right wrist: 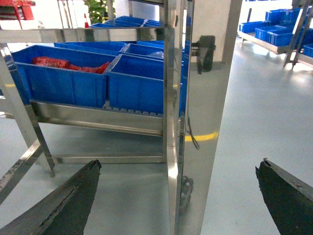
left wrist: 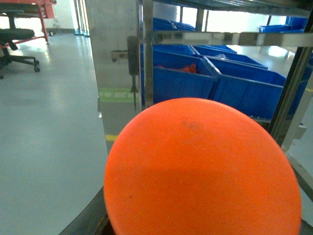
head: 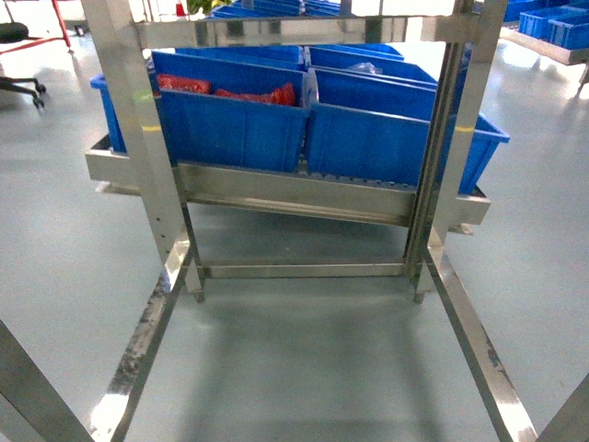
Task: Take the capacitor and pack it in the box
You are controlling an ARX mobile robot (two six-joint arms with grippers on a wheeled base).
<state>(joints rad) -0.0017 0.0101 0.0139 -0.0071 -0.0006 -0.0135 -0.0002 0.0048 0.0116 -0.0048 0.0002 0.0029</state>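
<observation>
Orange fills about a third of the left wrist view: the capacitor sits right against that camera, its rounded face covering the lower centre and right of the frame. The left hand itself is hidden behind it, so whether its fingers are clamped on the piece cannot be told from the pictures.

From the right wrist view, the right hand is spread wide, its two dark fingers at the bottom corners of the frame with nothing between them but grey floor and a steel upright of the rack.

From the head view, neither hand shows. A stainless steel rack stands ahead on the grey floor, its low shelf carrying blue bins side by side. The left bin holds red-orange material; what lies in the right one is too indistinct to name. More blue bins sit on another rack far right. An office chair stands well off at the left in the left wrist view.
</observation>
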